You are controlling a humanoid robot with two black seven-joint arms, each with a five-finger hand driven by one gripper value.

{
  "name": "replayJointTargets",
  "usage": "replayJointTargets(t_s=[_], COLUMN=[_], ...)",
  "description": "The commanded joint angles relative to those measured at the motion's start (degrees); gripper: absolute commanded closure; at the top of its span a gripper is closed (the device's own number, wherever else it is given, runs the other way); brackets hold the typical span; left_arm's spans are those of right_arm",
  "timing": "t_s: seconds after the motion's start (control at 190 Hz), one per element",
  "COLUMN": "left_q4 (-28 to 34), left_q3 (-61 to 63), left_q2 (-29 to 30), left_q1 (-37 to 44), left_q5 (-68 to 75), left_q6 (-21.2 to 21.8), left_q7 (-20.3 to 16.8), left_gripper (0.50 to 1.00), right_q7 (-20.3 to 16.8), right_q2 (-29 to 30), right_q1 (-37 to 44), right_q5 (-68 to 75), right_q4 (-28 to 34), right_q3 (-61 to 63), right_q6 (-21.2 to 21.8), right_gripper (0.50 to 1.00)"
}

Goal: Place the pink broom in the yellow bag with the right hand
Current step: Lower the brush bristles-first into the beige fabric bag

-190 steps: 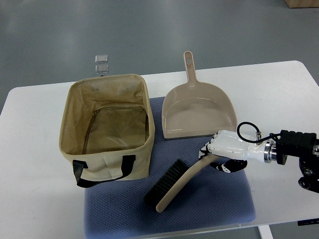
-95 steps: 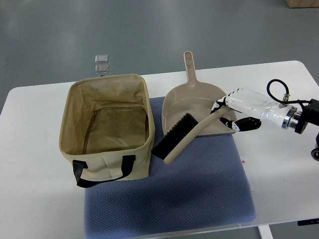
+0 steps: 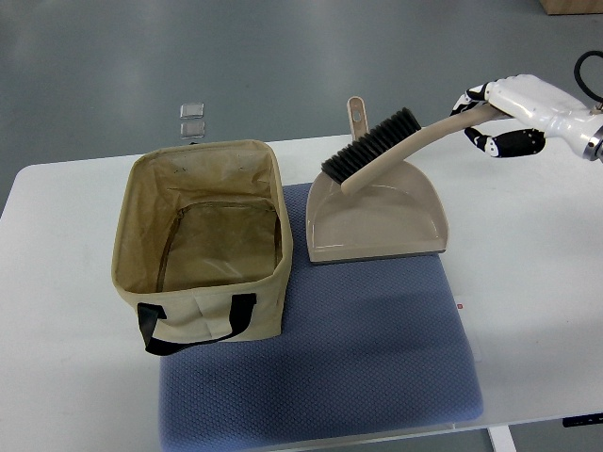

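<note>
My right hand (image 3: pixel 497 111) comes in from the right edge at the upper right and is shut on the handle of the broom (image 3: pixel 391 146). The broom is beige-pink with black bristles. It hangs in the air above the matching dustpan (image 3: pixel 377 212), with its brush head pointing left. The yellow fabric bag (image 3: pixel 203 235) stands open on the left of the table, to the left of the broom and apart from it. Its inside shows nothing in it. The left arm is not in view.
A blue mat (image 3: pixel 358 348) lies under the bag and dustpan on the white table (image 3: pixel 528 264). Two small clear squares (image 3: pixel 192 121) lie on the floor beyond the table's far edge.
My right hand has lifted the broom off the mat and carried it up and to the right, from beside the bag's front corner to high over the dustpan.
</note>
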Motion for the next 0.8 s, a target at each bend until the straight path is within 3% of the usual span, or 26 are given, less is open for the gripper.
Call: replayJointTargets(t_s=[0.0, 0.215, 0.52, 0.588, 0.615, 0.657, 0.667, 0.704, 0.736, 0.793], left_q4=[0.0, 0.0, 0.0, 0.0, 0.0, 0.0, 0.0, 0.0, 0.0, 0.0], left_q3=[0.0, 0.0, 0.0, 0.0, 0.0, 0.0, 0.0, 0.0, 0.0, 0.0], left_q2=[0.0, 0.0, 0.0, 0.0, 0.0, 0.0, 0.0, 0.0, 0.0, 0.0], left_q1=[0.0, 0.0, 0.0, 0.0, -0.1, 0.0, 0.0, 0.0, 0.0, 0.0], left_q5=[0.0, 0.0, 0.0, 0.0, 0.0, 0.0, 0.0, 0.0, 0.0, 0.0], left_q6=[0.0, 0.0, 0.0, 0.0, 0.1, 0.0, 0.0, 0.0, 0.0, 0.0], left_q7=[0.0, 0.0, 0.0, 0.0, 0.0, 0.0, 0.0, 0.0, 0.0, 0.0], left_gripper=[0.5, 0.5, 0.5, 0.5, 0.5, 0.5, 0.5, 0.5, 0.5, 0.5], right_q7=[-0.2, -0.2, -0.2, -0.2, -0.2, -0.2, -0.2, -0.1, 0.0, 0.0], right_q2=[0.9, 9.5, 20.4, 21.0, 21.5, 22.0, 22.0, 22.1, 22.2, 22.2], right_q1=[3.3, 7.3, 7.2, 7.1, 7.0, 6.7, 6.7, 6.1, 5.7, 5.2], right_q5=[0.5, -1.9, -11.1, -11.0, -10.7, -10.5, -10.5, -10.3, -10.2, -9.8], right_q4=[-0.5, -0.5, -0.5, -0.5, -0.5, -0.6, -0.6, -0.5, -0.5, -0.5], right_q3=[-0.1, -1.0, -1.4, -2.0, -2.1, -2.1, -2.1, -2.0, -1.8, -1.4], right_q6=[0.2, 0.2, 3.8, 4.1, 4.0, 3.9, 3.9, 3.8, 3.7, 3.6], right_gripper=[1.0, 1.0, 1.0, 0.887, 0.81, 0.724, 0.724, 0.628, 0.601, 0.599])
